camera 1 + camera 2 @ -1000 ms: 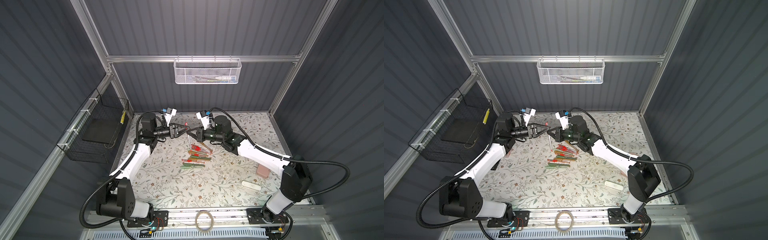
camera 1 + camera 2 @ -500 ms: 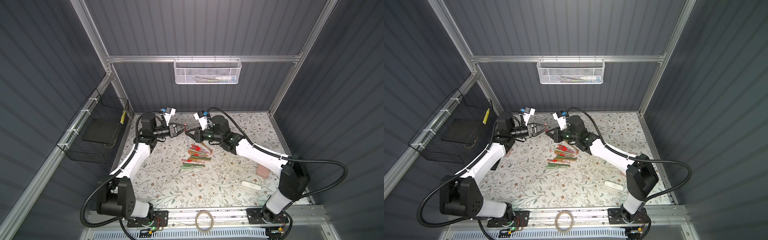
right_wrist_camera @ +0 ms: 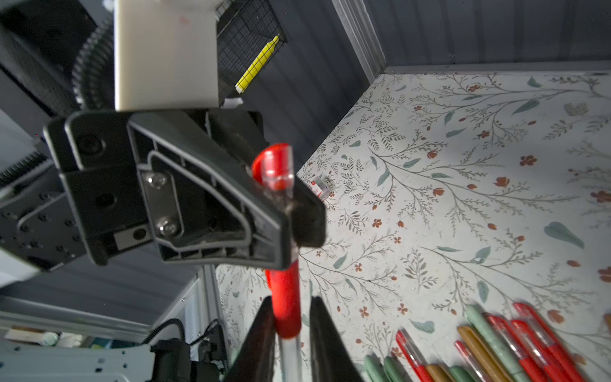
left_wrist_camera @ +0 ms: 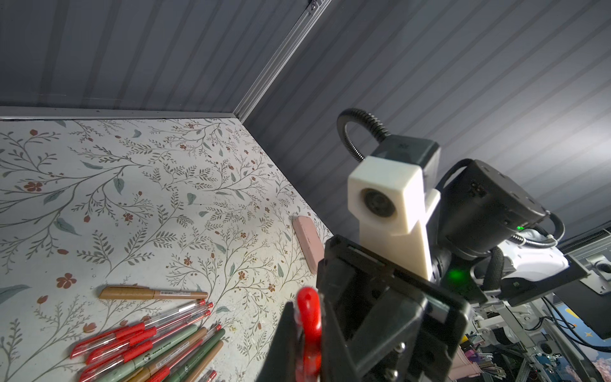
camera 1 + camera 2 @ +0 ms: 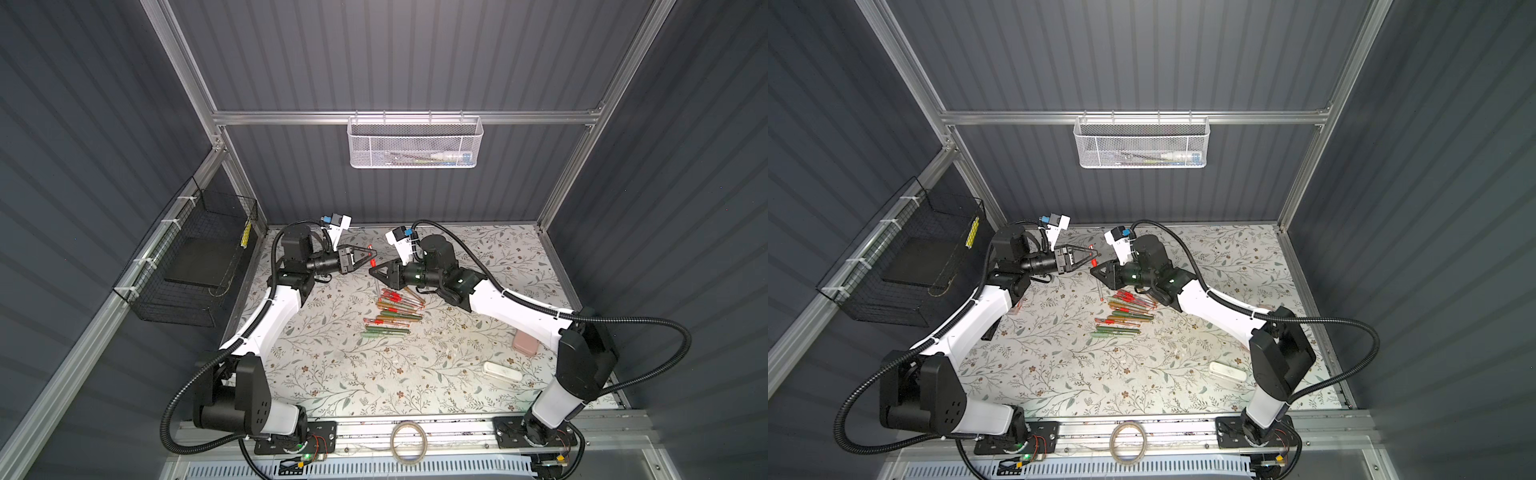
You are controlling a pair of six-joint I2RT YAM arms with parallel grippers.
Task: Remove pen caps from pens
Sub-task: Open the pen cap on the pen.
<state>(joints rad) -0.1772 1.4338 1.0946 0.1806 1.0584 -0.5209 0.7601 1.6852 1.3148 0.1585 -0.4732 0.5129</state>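
Observation:
A clear-barrelled pen (image 3: 291,350) with a red cap (image 3: 284,297) is held in the air between both arms, above the back of the floral mat. My left gripper (image 4: 305,330) is shut on the red cap (image 4: 309,317); in both top views its tips (image 5: 372,251) (image 5: 1094,251) meet the pen's upper end. My right gripper (image 3: 291,307) is slightly open around the pen's clear barrel just below the cap, and its tips (image 5: 374,270) sit close under the left ones. The other pens (image 5: 392,311) (image 5: 1125,311) lie in a loose pile on the mat, red-capped, green and brown.
A pink case (image 5: 524,343) and a white case (image 5: 502,371) lie at the right of the mat. A black wire basket (image 5: 195,266) hangs on the left wall, a white mesh basket (image 5: 415,143) on the back wall. A tape roll (image 5: 409,440) lies on the front rail.
My left gripper was open around the pen's red end and has shut on the cap. The right arm has carried the pen slightly toward the left gripper.

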